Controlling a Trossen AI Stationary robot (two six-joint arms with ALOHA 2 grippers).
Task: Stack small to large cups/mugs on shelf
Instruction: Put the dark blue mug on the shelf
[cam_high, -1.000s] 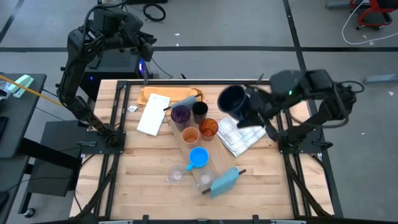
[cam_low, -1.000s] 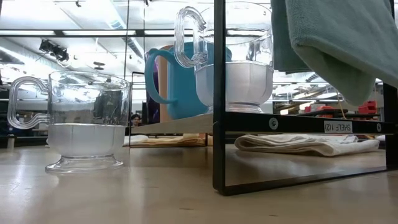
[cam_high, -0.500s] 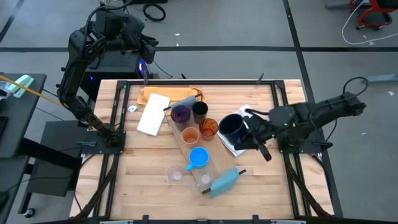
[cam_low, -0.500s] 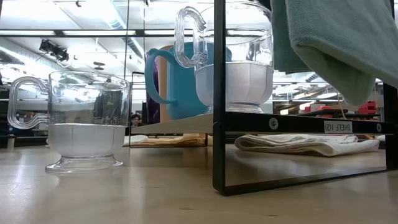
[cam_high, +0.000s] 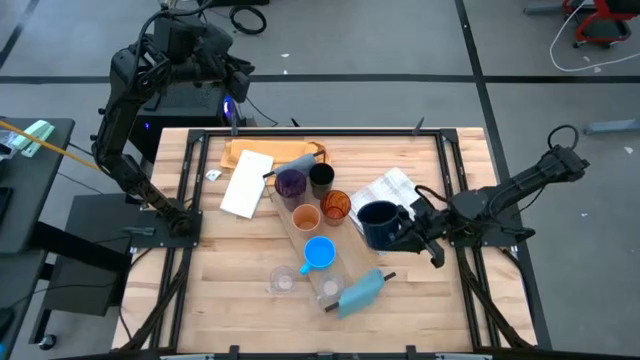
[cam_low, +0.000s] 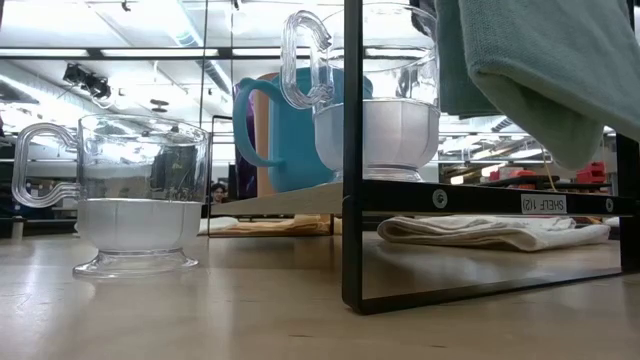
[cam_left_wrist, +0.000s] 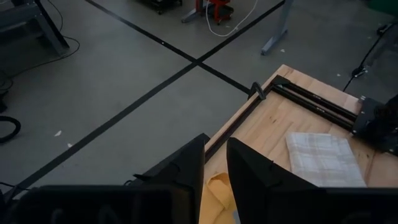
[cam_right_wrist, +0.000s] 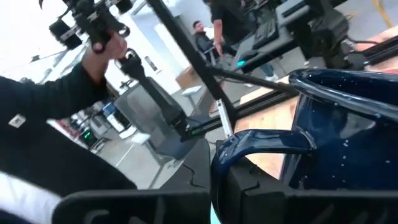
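Observation:
The pale wooden shelf (cam_high: 300, 235) lies slantwise at the table's middle, with blue-grey pieces at its ends (cam_high: 362, 291). On it stand the purple tumbler (cam_high: 290, 183), an orange cup (cam_high: 306, 217), the bright blue mug (cam_high: 319, 252) and a clear glass (cam_high: 330, 290). The black cup (cam_high: 321, 178) and the other orange cup (cam_high: 335, 206) stand on it too. Another clear glass (cam_high: 282, 281) stands on the table. My right gripper (cam_high: 410, 228) is shut on the dark navy mug (cam_high: 378, 222), well above the table to the right of the shelf. My left gripper (cam_high: 238, 75) is raised beyond the far-left corner, part open and empty. My right gripper holds the navy mug by its handle (cam_right_wrist: 267, 142), pinched between the two fingers. The fingers come level from the table's right side. The mug is upright, mouth up, beside the checked cloth. Its base is clear of the table.
A white checked cloth (cam_high: 392, 192) lies right of the cups, partly under the mug. An orange-brown cloth (cam_high: 250, 152) with a white sheet (cam_high: 246, 183) lies at the far left. The table frame's black rails (cam_high: 455, 200) run along both sides. A person's dark sleeve (cam_right_wrist: 56, 124) shows beyond the table.
My right gripper has come down from high above the table with the navy mug, toward the near edge. The arm now stretches level. The mug has gone from above the cloth's far side to a lower height just right of the shelf, still upright.

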